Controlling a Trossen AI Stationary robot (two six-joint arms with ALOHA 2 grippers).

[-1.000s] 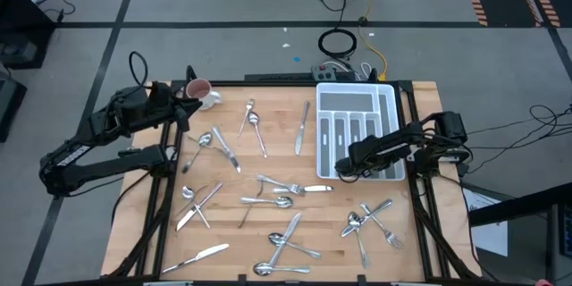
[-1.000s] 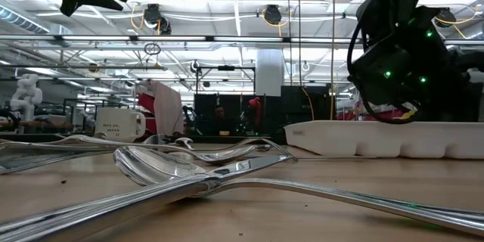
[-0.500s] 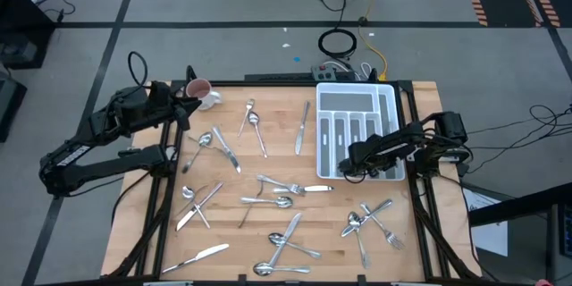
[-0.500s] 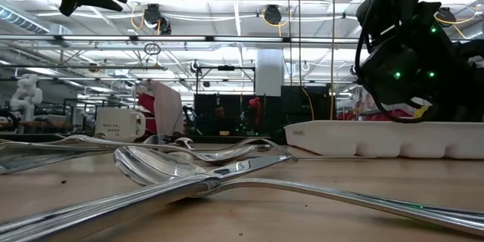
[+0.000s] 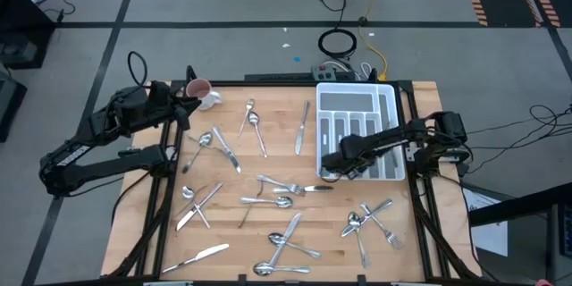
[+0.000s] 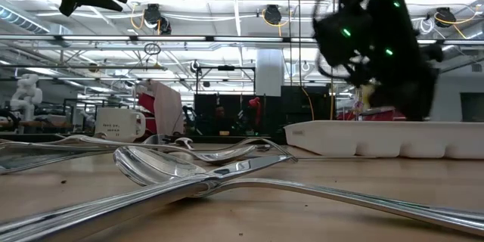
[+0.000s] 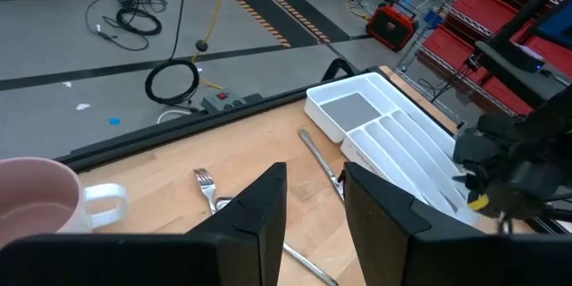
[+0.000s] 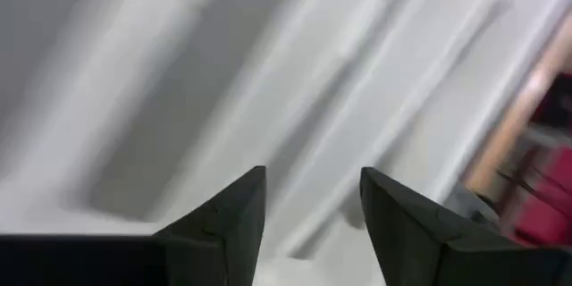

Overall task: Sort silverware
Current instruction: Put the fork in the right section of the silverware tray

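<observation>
The right pincer (image 5: 329,163) hangs over the near left corner of the white tray (image 5: 386,98), above the ends of its long slots. Its two dark fingers (image 8: 223,223) stand apart with white tray wall showing between them, and nothing is caught there: it is released and empty. From worktop level the same arm shows as a dark blurred mass above the tray's rim (image 6: 333,138).

The left pincer (image 5: 185,105) is held in the air well away from the tray, at the far left corner of the worktop (image 5: 277,125), just beside the pink-and-white mug (image 5: 202,92). Its fingers (image 7: 259,210) are parted by a narrow gap and grip nothing.

The silverware (image 5: 286,198) lies loose on the wood, all of it left of the tray or nearer than it. One knife (image 5: 302,129) lies just beside the tray's left wall, roughly parallel to it. A fork and a spoon (image 5: 253,121) sit further left, and a spoon crossed with a knife (image 5: 217,146) lies nearer the mug. A tangle of pieces lies in the middle, close to the tray's near left corner, and another cluster of forks and a spoon (image 5: 368,219) lies below the tray's near edge. More knives and spoons are scattered along the worktop's near side. Whether any piece lies in the tray's slots I cannot tell.
</observation>
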